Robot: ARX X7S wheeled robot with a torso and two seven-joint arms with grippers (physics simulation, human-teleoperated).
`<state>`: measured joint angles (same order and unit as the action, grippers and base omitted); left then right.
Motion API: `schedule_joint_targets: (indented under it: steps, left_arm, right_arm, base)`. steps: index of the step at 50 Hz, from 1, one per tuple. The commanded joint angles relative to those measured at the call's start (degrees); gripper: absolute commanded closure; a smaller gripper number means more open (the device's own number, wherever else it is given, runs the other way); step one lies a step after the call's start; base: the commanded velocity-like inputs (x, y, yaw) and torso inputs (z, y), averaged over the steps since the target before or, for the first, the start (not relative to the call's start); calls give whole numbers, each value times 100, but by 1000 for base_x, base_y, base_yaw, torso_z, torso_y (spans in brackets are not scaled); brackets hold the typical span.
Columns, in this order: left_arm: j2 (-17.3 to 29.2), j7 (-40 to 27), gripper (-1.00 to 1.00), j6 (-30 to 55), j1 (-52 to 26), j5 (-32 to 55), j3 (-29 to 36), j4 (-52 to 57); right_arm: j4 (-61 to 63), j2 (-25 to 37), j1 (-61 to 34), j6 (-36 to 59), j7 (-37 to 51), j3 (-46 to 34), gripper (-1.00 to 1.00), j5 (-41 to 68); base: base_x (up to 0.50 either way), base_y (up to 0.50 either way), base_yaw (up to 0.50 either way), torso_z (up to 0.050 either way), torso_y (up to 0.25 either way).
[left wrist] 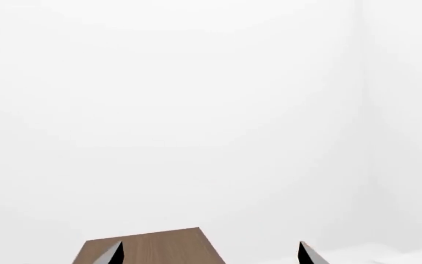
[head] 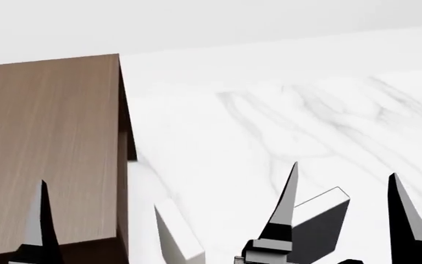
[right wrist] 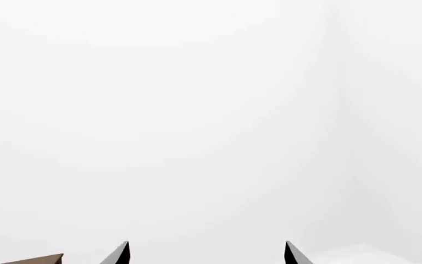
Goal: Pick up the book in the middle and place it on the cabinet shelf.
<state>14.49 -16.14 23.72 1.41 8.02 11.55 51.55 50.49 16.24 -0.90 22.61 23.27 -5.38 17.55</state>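
Your right hand (head: 343,214) sits lowest in the head view, fingers spread wide, gripping nothing. Between those fingers lies the book (head: 318,226): dark charcoal cover, white edge, tilted on the marble counter (head: 284,126). Left hand (left wrist: 209,254) also wide, empty, over the cabinet shelf (head: 46,154), whose wood-grain top carries nothing.

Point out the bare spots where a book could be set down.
The cabinet shelf has a bare wood-grain top, bordered by its far edge and the left gripper. The marble table lies bare beyond the right gripper. It is crowded near the dark book and the pale book.
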Motion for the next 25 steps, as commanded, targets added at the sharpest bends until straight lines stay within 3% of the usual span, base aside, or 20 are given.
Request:
schedule_joint_targets:
  steps: [1, 25]
  left_arm:
    - [6, 0, -100, -115, 42, 192, -96, -27]
    - [81, -78, -100, -90, 25, 277, -73, 40]
  right_arm:
    - [4, 72, -56, 142, 142, -103, -100, -96]
    - [10, 150, -78, 164, 288, -148, -100, -48]
  base:
    - [0, 0, 0, 50, 0]
    - [0, 0, 0, 50, 0]
